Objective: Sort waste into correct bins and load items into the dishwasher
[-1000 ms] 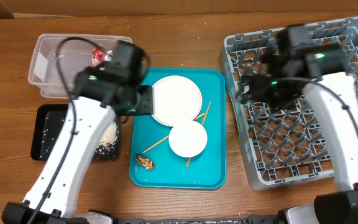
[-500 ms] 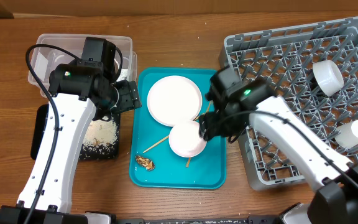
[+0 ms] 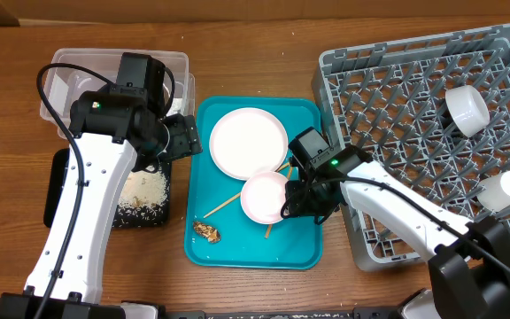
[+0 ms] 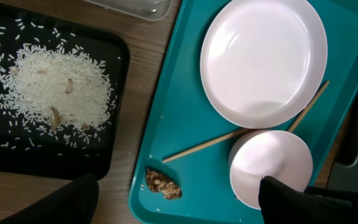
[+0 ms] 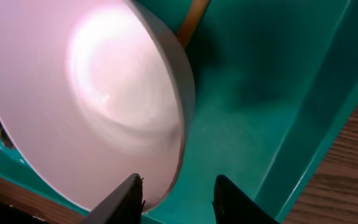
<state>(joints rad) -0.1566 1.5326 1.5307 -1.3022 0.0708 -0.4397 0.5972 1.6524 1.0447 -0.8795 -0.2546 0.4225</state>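
Note:
The pink bowl (image 3: 266,197) (image 4: 269,165) (image 5: 86,93) sits on the teal tray (image 3: 304,239). My right gripper (image 3: 297,200) (image 5: 179,199) straddles its right rim: one finger is inside the bowl, the other stands outside with a gap, so it is open. A white plate (image 3: 248,142) (image 4: 263,59) lies behind the bowl, with two chopsticks (image 3: 227,204) (image 4: 210,146) partly under both. A brown scrap (image 3: 206,230) (image 4: 162,185) lies at the tray's front left. My left gripper (image 3: 182,139) (image 4: 182,202) hangs open and empty above the tray's left edge. Rice (image 4: 58,93) lies in the black tray (image 3: 60,190).
The grey rack (image 3: 397,221) on the right holds a pale bowl (image 3: 465,108) and a small white cup (image 3: 503,188). The clear tub (image 3: 69,80) stands at the back left, partly under my left arm. The teal tray's raised wall (image 5: 316,124) is close beside my right fingers.
My right gripper came from the rack down to the pink bowl and narrowed round its rim; the bowl shifted slightly. My left arm swung back toward the tub, jaws widening, then held still.

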